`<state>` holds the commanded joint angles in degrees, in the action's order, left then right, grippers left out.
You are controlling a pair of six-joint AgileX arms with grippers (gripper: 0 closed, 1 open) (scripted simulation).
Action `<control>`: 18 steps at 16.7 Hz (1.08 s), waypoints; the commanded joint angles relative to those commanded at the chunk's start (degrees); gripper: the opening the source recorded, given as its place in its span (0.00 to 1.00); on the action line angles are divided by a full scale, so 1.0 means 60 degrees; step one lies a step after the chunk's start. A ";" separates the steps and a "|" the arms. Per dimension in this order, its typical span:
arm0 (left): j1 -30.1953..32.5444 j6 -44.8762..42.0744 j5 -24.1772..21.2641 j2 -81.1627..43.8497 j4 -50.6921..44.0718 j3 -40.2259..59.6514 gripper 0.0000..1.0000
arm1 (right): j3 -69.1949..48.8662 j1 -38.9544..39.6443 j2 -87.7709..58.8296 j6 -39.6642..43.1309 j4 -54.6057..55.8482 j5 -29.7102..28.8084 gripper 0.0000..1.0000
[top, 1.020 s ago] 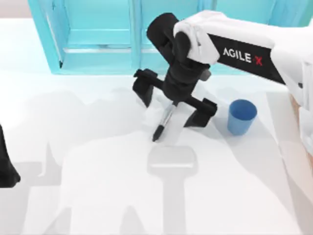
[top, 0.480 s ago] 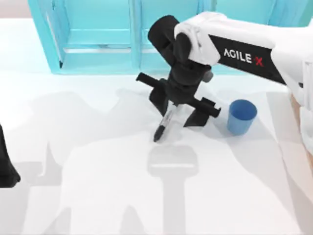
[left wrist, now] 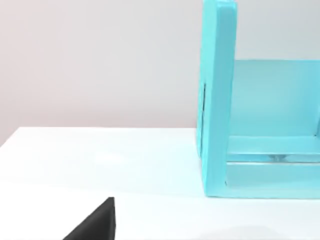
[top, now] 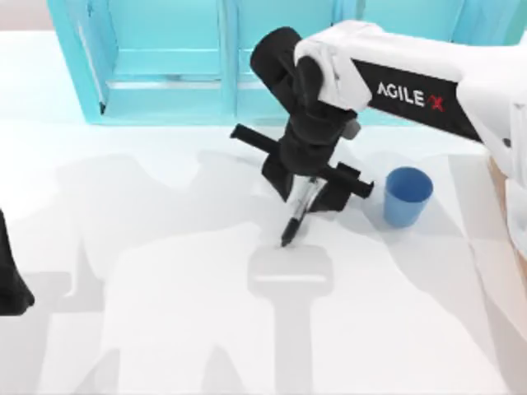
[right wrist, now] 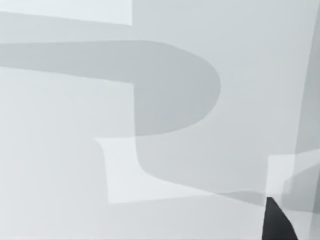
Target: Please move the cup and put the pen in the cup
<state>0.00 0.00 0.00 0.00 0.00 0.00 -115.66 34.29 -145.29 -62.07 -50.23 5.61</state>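
The pen (top: 297, 211), slim with a grey barrel and black ends, hangs tilted from my right gripper (top: 306, 188), which is shut on its upper part. Its lower black tip points down towards the white table, left of the cup. The blue cup (top: 407, 196) stands upright on the table, just right of the gripper and apart from it. A dark tip (right wrist: 278, 223) pokes into the corner of the right wrist view, over shadowed table. My left arm (top: 11, 278) is parked at the table's left edge.
A teal open-fronted cabinet (top: 189, 58) runs along the back of the table, its side wall (left wrist: 219, 100) close in the left wrist view. A pale strip (top: 504, 214) borders the table's right edge. White tabletop (top: 165, 271) stretches in front of the arm.
The right gripper's fingers have closed in on the pen. The pen has shifted right with the gripper and its tip has come off its earlier spot. The cup has not moved.
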 joint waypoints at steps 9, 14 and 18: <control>0.0000 0.0000 0.0000 0.0000 0.0000 0.0000 1.00 | 0.1765 0.0727 0.3171 -0.0381 -0.1403 -0.0440 0.00; 0.0000 0.0000 0.0000 0.0000 0.0000 0.0000 1.00 | 0.2796 0.1244 0.4683 -0.0922 -0.1888 -0.0524 0.00; 0.0000 0.0000 0.0000 0.0000 0.0000 0.0000 1.00 | 0.2775 0.1202 0.4668 -0.0927 -0.1874 -0.0513 0.00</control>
<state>0.00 0.00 0.00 0.00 0.00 0.00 -99.01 41.50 -117.29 -67.64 -61.48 2.53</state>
